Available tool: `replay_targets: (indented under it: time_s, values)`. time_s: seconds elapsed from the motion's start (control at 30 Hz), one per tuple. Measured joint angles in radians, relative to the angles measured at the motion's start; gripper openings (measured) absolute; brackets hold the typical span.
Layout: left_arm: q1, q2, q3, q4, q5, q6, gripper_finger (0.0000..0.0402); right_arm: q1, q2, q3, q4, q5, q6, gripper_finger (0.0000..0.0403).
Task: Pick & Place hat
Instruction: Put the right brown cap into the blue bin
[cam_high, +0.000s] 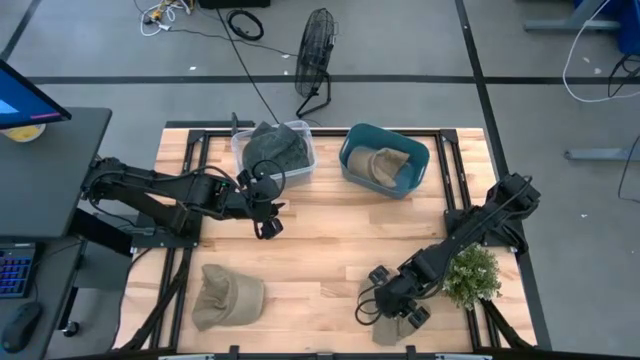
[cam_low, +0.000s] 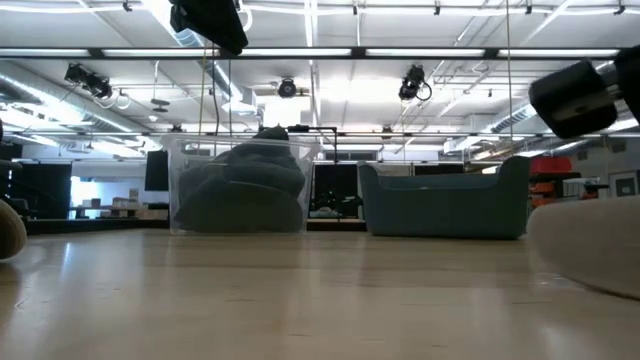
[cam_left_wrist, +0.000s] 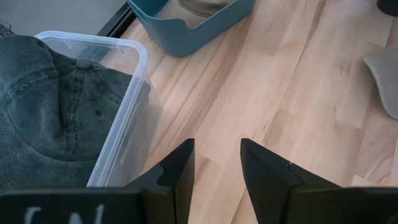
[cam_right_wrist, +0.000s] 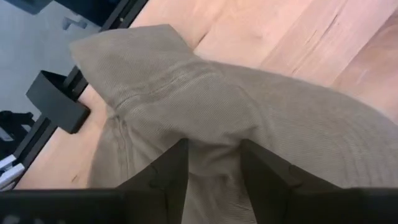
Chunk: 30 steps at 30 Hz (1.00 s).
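Right gripper (cam_right_wrist: 210, 163), fingers slightly apart, pinches a fold of the soft tan cloth hat (cam_right_wrist: 249, 118) at the wooden table's (cam_high: 330, 250) near edge w/ light, floppy fabric, so grip the bunched crown; left gripper (cam_left_wrist: 214, 163) hangs open, empty.

You see ribbed matt tan cloth, the hat (cam_right_wrist: 249, 124), bunched between the right jaws; beyond the left jaws, smooth pale wood table (cam_left_wrist: 298, 93) and a clear glossy plastic bin (cam_left_wrist: 124, 112) with dark denim.
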Motion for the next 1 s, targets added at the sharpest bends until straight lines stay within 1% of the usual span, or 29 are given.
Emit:
replay_targets:
  time_s: [0.17,0.23,0.37,0.57,0.7,0.77,1.0]
  values:
    - [0.0,0.0,0.0,0.0,0.0,0.001,0.0135,0.0,-0.022,0.0,-0.004,0.006,-0.034,0.0151]
    - [0.0,0.0,0.0,0.0,0.0,0.001,0.0135,0.0,-0.031,0.0,-0.003,0.036,-0.059,0.0151]
    - [0.0,0.0,0.0,0.0,0.0,0.001,0.0135,0.0,-0.034,0.0,-0.016,0.132,-0.114,0.0151]
    - [0.0,0.0,0.0,0.0,0.0,0.002,0.0135,0.0,-0.035,0.0,-0.067,0.153,-0.159,0.0151]
    - [0.0,0.0,0.0,0.0,0.0,0.002,0.0135,0.005,-0.035,0.0,-0.081,0.261,-0.216,0.0151]
    - [0.0,0.0,0.0,0.0,0.0,0.002,0.0135,0.006,-0.035,0.0,-0.078,0.292,-0.261,0.0151]
    - [0.0,0.0,0.0,0.0,0.0,0.004,0.0135,0.005,-0.035,0.0,-0.051,0.303,-0.327,0.0151]
